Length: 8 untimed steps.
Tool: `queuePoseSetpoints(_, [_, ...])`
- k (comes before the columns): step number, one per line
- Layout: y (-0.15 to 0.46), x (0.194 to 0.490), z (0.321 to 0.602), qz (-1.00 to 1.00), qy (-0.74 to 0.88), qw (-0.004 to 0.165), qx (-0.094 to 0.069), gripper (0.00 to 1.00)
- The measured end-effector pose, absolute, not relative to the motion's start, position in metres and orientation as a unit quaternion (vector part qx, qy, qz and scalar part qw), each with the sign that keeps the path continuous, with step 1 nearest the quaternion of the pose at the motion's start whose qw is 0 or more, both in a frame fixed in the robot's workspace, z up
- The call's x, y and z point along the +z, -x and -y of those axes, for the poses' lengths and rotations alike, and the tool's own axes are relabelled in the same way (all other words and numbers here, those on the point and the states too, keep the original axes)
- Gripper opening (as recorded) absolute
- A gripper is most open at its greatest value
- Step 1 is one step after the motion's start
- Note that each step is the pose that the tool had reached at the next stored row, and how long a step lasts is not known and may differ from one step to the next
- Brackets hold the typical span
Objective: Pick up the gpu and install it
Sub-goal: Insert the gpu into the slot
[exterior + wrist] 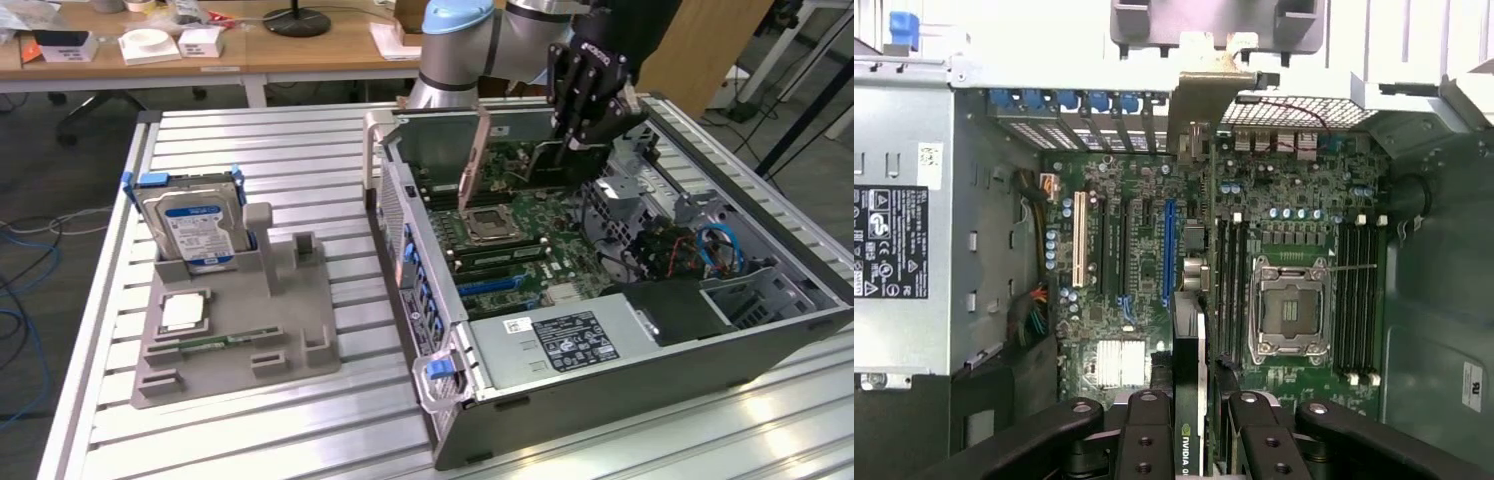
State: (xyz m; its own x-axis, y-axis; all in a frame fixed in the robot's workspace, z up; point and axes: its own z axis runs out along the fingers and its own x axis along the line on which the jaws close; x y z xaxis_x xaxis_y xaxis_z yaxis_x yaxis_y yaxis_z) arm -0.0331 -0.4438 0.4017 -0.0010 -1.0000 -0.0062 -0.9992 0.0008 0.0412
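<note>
Gripper (1190, 420) was clamped on the gpu (1191, 340), card held edge-down right over the motherboard (1134, 250), running lengthwise along its slots.

You see the holder (234, 345) on the desk (307, 440), at the exterior view's left of the computer case (787, 300).

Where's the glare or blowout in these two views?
Exterior view: bright glare on the bare metal table near the front corner. Wrist view: the strip beyond the computer case is washed out white, while the pincer, gripping the graphics card, sits dark.
</note>
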Motion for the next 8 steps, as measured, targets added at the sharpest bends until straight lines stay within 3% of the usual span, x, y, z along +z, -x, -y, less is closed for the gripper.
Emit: queuePoseSetpoints(8, [0.0330,0.3938,0.4438,0.715,-0.699,0.012,-0.017,0.26])
